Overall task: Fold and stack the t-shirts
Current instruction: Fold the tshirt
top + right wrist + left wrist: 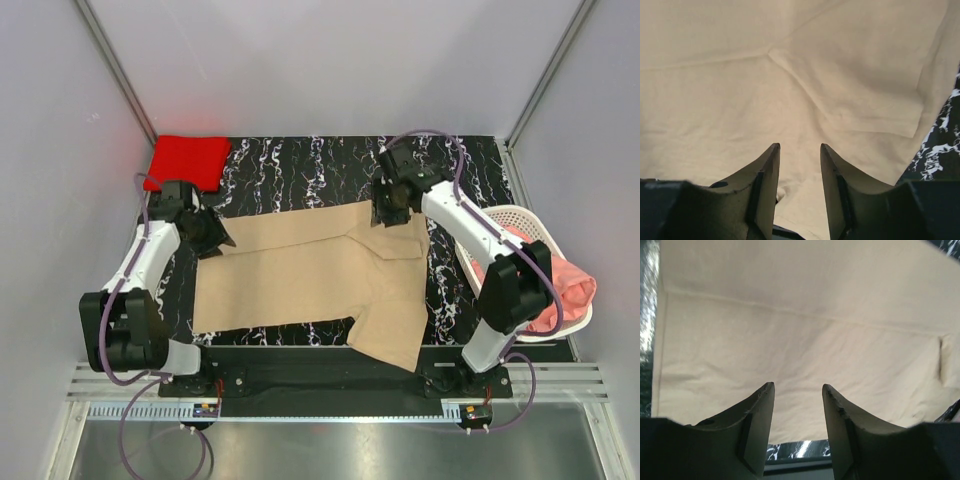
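Note:
The tan t-shirt (310, 275) lies partly folded on the black marble table, one sleeve hanging toward the near edge. My left gripper (215, 240) is open at the shirt's far-left corner; in the left wrist view (798, 386) the tan cloth (790, 325) shows between its fingers. My right gripper (388, 215) is open at the shirt's far-right corner, over tan cloth (790, 75) in the right wrist view (799, 145). The red t-shirt (187, 160) lies folded at the far-left corner. The salmon-pink t-shirt (560, 285) is bunched in the basket.
A white lattice basket (510, 215) stands at the table's right edge, beside the right arm. White walls close in the back and both sides. Bare black marble (300, 170) shows behind the tan shirt.

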Controlling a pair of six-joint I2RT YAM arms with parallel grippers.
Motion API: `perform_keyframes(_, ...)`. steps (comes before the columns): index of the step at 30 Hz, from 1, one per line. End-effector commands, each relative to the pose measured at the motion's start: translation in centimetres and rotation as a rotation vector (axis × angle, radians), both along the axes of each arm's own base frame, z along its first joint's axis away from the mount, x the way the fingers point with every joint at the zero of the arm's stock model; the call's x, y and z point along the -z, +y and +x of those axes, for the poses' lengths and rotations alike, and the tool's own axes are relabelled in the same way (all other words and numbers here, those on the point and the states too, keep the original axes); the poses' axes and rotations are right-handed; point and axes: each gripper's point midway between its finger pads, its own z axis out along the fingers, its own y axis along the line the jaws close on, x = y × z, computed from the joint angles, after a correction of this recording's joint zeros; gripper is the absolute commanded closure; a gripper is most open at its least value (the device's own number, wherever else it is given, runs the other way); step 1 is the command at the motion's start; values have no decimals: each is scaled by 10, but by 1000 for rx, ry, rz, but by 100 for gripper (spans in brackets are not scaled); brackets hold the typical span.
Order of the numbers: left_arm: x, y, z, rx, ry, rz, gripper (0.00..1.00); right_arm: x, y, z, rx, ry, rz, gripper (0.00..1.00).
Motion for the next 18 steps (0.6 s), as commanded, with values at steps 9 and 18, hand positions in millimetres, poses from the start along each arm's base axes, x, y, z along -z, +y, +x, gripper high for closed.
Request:
perform_keyframes(9, -8, -4, -16, 71, -59, 3, 54, 89, -8, -24, -41, 182, -129, 47)
perform_keyframes(18, -2, -2, -13, 78, -29, 12, 55, 112, -14, -4, -8, 171, -251, 53)
